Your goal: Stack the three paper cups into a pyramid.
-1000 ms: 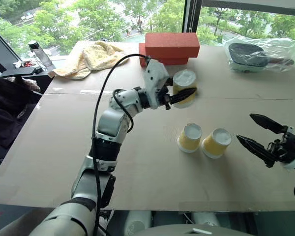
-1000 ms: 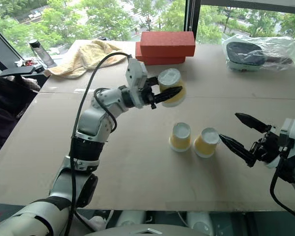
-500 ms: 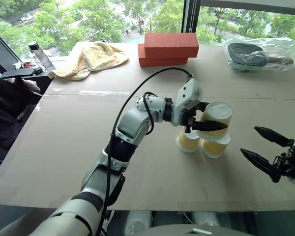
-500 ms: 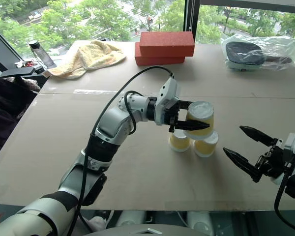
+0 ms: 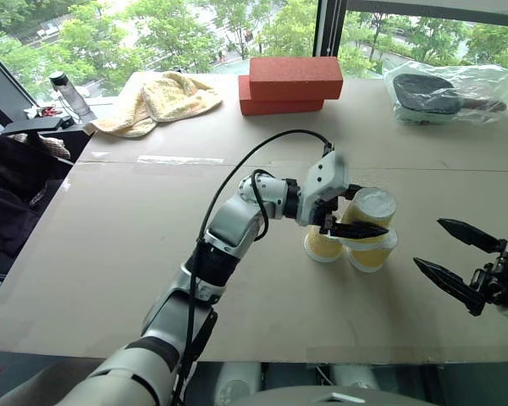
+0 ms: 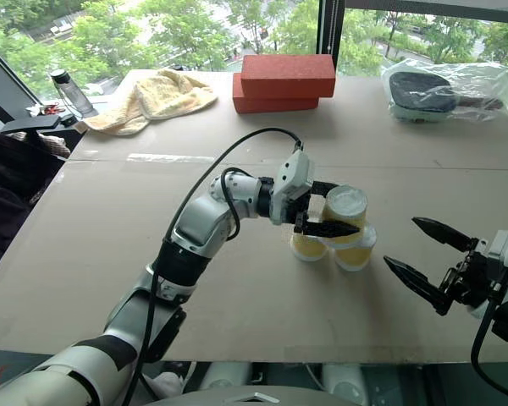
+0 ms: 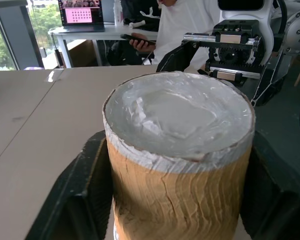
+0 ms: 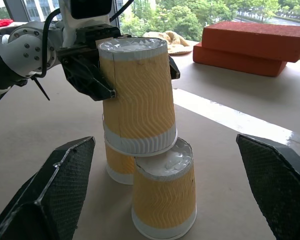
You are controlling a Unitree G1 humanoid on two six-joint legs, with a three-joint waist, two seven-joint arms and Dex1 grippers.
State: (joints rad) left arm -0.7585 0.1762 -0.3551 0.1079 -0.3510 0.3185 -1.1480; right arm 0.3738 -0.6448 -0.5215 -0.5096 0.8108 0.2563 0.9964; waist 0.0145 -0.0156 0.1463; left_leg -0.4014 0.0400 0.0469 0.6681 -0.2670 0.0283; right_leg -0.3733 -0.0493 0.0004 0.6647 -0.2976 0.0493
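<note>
Two paper cups stand upside down and side by side at the table's middle, one (image 5: 321,247) on the left and one (image 5: 374,257) on the right. The third cup (image 8: 137,90) sits upside down on top of them, bridging both and leaning slightly, so the three form the pyramid. My left gripper (image 5: 366,211) reaches in from the left, level, with this top cup between its jaws. Out to the right of the stack, my right gripper (image 5: 428,242) is open, empty and apart from the cups.
Two stacked red bricks (image 5: 292,82) lie at the back centre, with a yellow towel (image 5: 159,99) at the back left. A bagged dark object (image 5: 444,93) is at the back right. A bottle (image 5: 68,93) stands past the far left edge. A person (image 7: 182,25) sits beyond the table.
My left arm swung the cup from high near the bricks to the right and down onto the two standing cups. The right gripper moved slightly toward the front.
</note>
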